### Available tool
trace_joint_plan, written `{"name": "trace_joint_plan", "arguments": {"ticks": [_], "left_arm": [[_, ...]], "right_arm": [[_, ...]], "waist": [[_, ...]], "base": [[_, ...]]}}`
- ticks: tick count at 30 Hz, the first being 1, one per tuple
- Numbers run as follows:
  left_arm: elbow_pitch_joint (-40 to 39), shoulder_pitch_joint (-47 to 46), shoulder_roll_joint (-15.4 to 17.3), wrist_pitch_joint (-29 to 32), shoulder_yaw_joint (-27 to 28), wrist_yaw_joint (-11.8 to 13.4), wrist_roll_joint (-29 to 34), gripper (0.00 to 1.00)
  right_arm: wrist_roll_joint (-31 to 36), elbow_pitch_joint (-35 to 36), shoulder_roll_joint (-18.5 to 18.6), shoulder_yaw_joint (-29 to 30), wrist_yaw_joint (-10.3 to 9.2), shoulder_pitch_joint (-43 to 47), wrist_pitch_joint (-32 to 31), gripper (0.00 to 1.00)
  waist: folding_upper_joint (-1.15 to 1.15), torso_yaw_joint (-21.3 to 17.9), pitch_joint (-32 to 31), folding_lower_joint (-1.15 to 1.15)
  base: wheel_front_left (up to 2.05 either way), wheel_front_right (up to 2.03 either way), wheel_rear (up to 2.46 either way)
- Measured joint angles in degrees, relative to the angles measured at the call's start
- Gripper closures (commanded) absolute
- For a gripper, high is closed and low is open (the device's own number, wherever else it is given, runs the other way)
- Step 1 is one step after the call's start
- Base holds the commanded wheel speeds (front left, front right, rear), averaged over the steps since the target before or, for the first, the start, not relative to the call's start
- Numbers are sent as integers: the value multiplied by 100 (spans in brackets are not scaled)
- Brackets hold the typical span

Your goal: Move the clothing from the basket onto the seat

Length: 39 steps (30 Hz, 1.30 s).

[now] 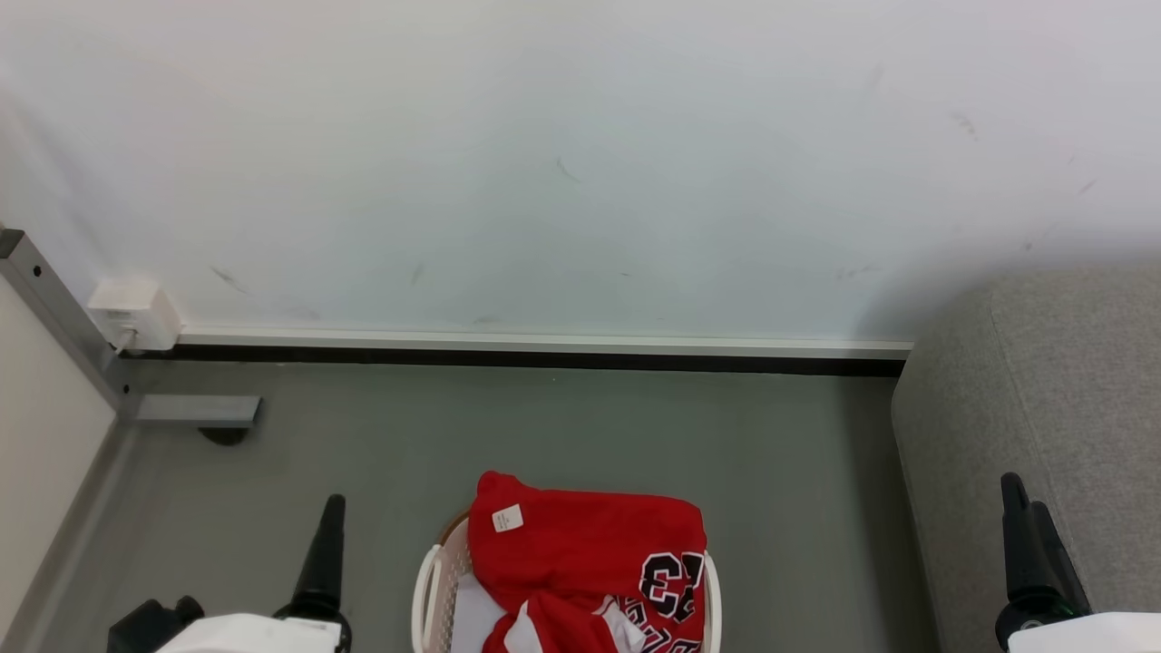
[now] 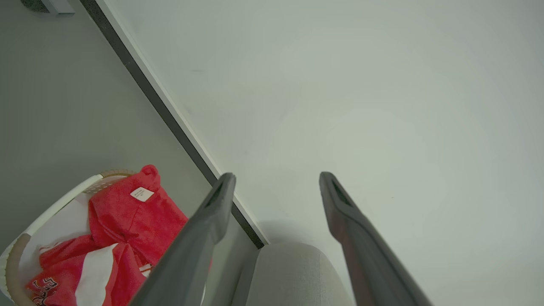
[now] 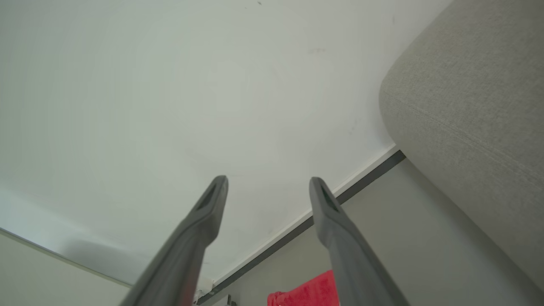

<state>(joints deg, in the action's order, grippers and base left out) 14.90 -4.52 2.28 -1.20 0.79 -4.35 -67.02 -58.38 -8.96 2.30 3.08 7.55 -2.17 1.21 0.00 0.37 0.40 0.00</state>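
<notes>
Red jersey [image 1: 580, 544] heaped in white basket [image 1: 424, 591], left gripper [image 1: 326, 544] near basket's left side, grey sofa [image 1: 1079, 381] and right gripper [image 1: 1025, 512] well right of basket.

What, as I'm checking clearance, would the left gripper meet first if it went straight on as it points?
Most likely the white wall: the left gripper points at it, and nothing shows between them, though depth is hard to judge.

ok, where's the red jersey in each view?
Head view: jersey bottom centre, heaped in the basket.
Left wrist view: lower left, in the basket.
Right wrist view: small red patch, bottom edge near centre.
Shared landmark: the dark skirting strip, in all three.
</notes>
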Motion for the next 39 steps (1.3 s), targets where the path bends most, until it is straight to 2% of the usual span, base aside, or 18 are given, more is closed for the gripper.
{"name": "trace_joint_plan", "arguments": {"ticks": [12,19,39], "left_arm": [[4,0,4,-250,-159,177,1631,0],[16,3,45,-369,-257,231,2353,0],[-104,29,166,-704,-409,367,3775,0]], "right_arm": [[1426,154,94,-154,0,75,241,0],[2093,169,105,-200,0,114,376,0],[3630,238,118,-230,0,219,703,0]], "waist": [[0,23,-6,0],[0,34,-7,0],[0,72,6,0]], "base": [[0,0,0],[0,0,0],[0,0,0]]}}
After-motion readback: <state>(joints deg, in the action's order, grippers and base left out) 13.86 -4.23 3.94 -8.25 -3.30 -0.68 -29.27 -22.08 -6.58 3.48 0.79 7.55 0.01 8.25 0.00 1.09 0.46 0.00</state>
